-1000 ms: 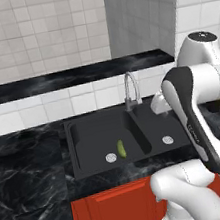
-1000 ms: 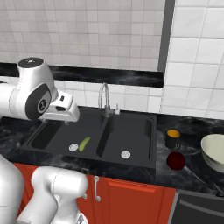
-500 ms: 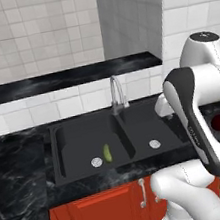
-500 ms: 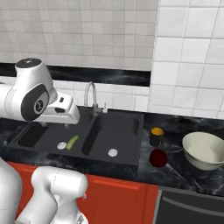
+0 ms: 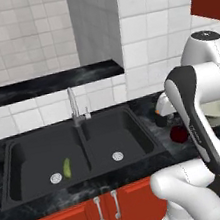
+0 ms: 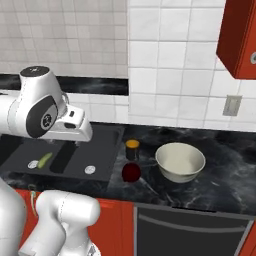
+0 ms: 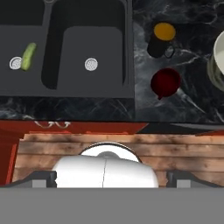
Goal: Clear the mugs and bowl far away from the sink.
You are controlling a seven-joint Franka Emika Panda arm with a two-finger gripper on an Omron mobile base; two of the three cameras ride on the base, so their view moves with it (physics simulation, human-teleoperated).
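A black mug with an orange inside stands on the dark counter just right of the black double sink. A dark red mug sits in front of it. The cream bowl rests further right. In the hand view the black mug, the red mug and the bowl's rim lie top right, with the sink top left. My gripper is open and empty, high above the counter's front edge, apart from them all. From the left, the arm partly hides the mugs and the bowl.
A green pickle lies in the left basin beside its drain. The curved faucet rises behind the sink. Red cabinet doors run under the counter, and a red wall cabinet hangs at upper right. Bare dark counter stretches right of the bowl.
The base has driven to the right, so the sink slid left in both base views and the mugs and bowl came fully into view. The gripper stayed open.
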